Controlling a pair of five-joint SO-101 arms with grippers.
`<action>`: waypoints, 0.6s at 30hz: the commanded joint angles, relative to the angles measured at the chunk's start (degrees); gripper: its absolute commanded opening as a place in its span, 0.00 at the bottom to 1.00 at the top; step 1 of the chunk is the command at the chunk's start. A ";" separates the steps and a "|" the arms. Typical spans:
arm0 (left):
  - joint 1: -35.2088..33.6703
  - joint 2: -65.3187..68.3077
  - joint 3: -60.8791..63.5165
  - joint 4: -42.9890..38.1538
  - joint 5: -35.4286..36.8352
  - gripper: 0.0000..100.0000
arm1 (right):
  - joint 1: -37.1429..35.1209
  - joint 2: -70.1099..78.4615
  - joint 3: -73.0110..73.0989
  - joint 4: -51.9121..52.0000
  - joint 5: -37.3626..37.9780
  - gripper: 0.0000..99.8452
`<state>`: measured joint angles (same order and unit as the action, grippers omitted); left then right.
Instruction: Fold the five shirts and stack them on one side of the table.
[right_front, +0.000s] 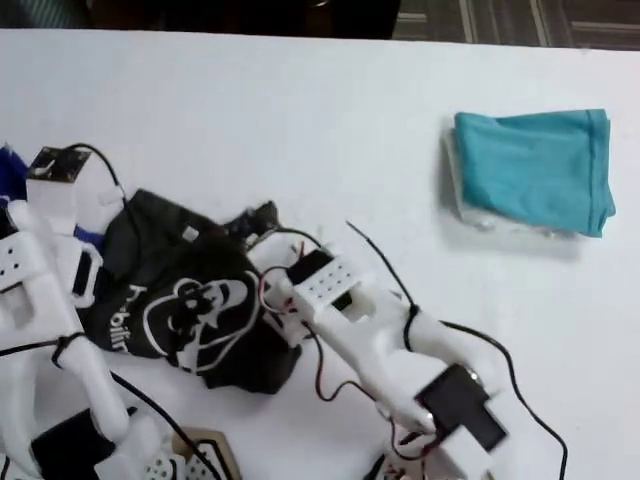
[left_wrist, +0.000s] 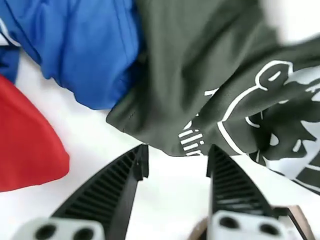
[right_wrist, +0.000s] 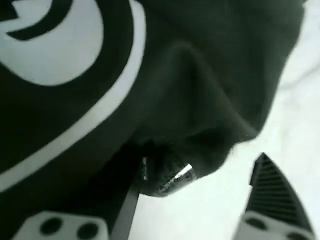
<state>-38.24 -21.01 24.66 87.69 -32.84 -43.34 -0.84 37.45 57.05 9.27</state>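
A limp black shirt (right_front: 190, 300) with a white printed figure lies crumpled on the smooth white counter (right_front: 300, 110). One soft blue shirt (left_wrist: 85, 50) lies bunched against it, and one red shirt (left_wrist: 25, 140) is near the blue one. One teal shirt (right_front: 532, 170), folded to a neat rectangle, sits well apart on the right. The left tool (left_wrist: 178, 157), its ribbed black fingers apart, is just short of the black shirt's hem. The right tool (right_wrist: 202, 175) is also spread, with black cloth draped over one finger.
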 joint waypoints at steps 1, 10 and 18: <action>-0.70 -1.85 -0.40 -3.08 -0.35 0.22 | -0.31 3.47 -1.05 -0.48 0.09 0.13; 3.87 -1.67 -0.48 -12.40 13.27 0.22 | 11.21 4.35 -6.42 -0.04 2.64 0.02; 11.96 -1.32 -0.31 -17.85 18.29 0.22 | 26.51 -0.92 -18.29 8.57 18.99 0.02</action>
<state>-28.92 -21.01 24.92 72.31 -15.87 -22.33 2.42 25.14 62.15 25.10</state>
